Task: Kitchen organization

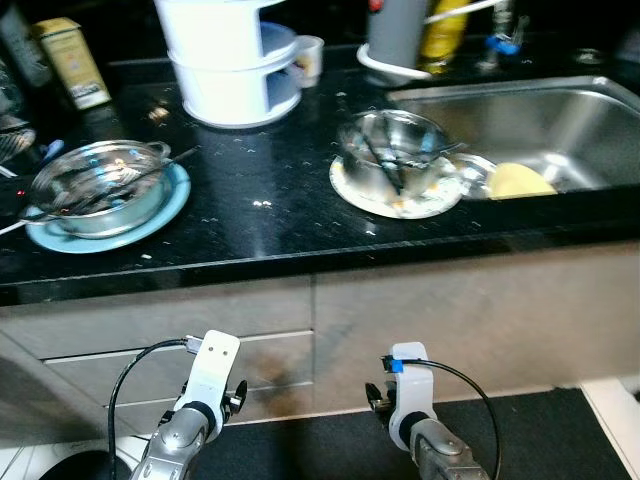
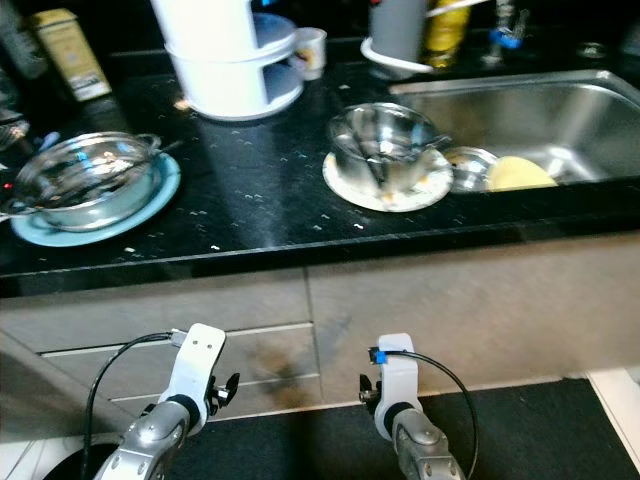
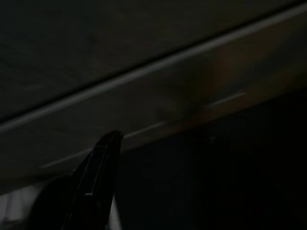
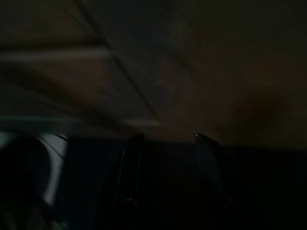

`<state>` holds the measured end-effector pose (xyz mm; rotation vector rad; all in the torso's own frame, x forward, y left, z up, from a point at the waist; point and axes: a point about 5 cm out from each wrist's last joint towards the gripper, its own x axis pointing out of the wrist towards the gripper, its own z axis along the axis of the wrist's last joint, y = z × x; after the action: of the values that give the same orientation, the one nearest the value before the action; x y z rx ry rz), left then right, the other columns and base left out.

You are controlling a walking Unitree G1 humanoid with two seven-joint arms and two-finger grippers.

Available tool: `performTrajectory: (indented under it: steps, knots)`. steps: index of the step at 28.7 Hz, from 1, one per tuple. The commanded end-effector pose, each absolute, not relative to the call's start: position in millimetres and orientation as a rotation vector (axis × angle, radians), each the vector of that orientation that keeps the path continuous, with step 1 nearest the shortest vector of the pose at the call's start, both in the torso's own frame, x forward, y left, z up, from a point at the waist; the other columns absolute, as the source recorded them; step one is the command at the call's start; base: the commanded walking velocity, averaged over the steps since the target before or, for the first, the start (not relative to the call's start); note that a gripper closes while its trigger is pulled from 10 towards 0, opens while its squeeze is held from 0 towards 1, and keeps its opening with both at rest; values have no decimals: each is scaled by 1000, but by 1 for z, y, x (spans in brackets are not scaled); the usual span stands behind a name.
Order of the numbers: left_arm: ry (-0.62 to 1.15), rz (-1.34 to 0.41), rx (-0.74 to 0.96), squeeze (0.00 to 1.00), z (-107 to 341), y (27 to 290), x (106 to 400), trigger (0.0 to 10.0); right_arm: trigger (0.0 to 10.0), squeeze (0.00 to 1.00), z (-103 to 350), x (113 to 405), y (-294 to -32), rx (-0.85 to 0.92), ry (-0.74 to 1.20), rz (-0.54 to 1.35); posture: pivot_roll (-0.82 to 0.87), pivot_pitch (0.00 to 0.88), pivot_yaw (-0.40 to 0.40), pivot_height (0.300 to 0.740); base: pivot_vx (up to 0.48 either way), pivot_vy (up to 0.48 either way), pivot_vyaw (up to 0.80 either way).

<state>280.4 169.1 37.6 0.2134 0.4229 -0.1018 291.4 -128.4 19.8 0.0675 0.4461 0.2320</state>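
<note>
I stand facing the bench (image 1: 260, 215), both arms hanging low before the cupboard doors, so no step is underway yet. My right end effector (image 4: 168, 143) is released, fingers apart and holding nothing; whether my left end effector (image 3: 103, 158) is clenched I cannot tell. Just left of the sink (image 1: 560, 120), a steel bowl (image 1: 392, 140) sits on a white plate (image 1: 400, 195); well left of it, a steel pot (image 1: 95, 185) sits on a blue plate (image 1: 165, 210). Next, I judge, I raise an arm toward the steel bowl.

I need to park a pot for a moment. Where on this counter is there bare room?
The widest bare stretch of black counter lies between the blue plate carrying a steel pot and the white plate under the steel bowl. The back edge is crowded: white stacked containers, bottles, the sink.
</note>
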Motion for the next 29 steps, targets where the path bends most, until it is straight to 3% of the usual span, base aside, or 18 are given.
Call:
performTrajectory:
  steps: [1, 22, 29]
  knots:
    - [437, -110, 202, 0, 35, 168, 278, 10000, 10000, 0, 9, 283, -131, 59, 491, 229, -50, 181, 19, 740, 300, 0, 0]
    - [504, -106, 268, 0, 18, 172, 268, 10000, 10000, 0, 0, 276, -138, 48, 546, 231, -51, 174, 20, 740, 24, 0, 0]
    - [532, -127, 237, 0, 11, 165, 265, 10000, 10000, 0, -16, 266, -146, 30, 674, 243, -58, 180, 19, 740, 0, 0, 0]
